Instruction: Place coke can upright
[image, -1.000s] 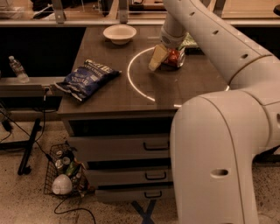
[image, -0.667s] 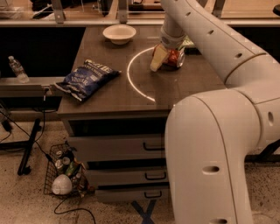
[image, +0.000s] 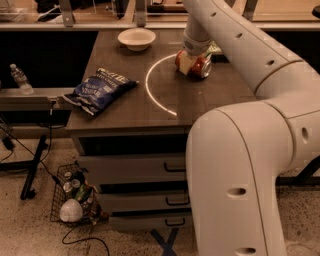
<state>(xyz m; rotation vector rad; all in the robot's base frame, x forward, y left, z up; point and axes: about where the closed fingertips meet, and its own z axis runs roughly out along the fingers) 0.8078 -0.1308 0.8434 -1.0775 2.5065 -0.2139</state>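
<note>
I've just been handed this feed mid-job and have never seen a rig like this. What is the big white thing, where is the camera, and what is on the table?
There is one camera view, looking down past the robot. The big white shape is its single arm, which reaches across a dark wooden table with drawers. The gripper at the arm's end sits on the small red aluminium coke can at the far side. The can looks tilted, not upright, and I cannot tell if it is gripped. A round white bowl stands at the far edge and a crumpled blue chip bag lies on the left.
</note>
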